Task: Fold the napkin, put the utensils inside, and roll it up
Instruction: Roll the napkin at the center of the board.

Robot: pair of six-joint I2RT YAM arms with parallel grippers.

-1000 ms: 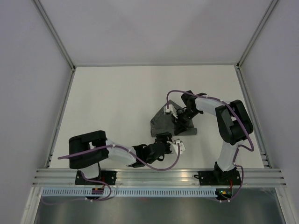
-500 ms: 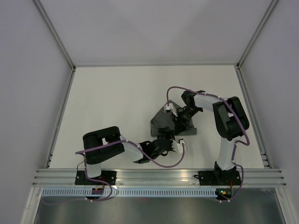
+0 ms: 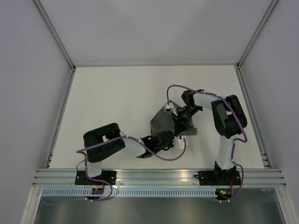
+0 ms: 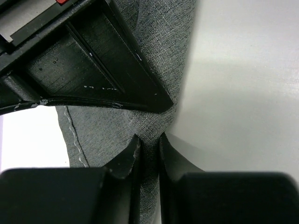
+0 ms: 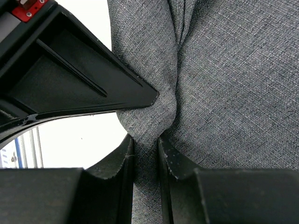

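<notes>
Pinching a fold of the napkin between its clenched fingertips, the left gripper is grasping the cloth at its near side. The right gripper is likewise clamping a raised ridge of the grey fabric, at its near edge. The napkin is lying bunched on the counter, right of centre and closer to the near edge than the far one.

Your top view looks down from behind the arm bases, whole table in frame. Both wrist cameras sit very close on the napkin; all three views share it.
</notes>
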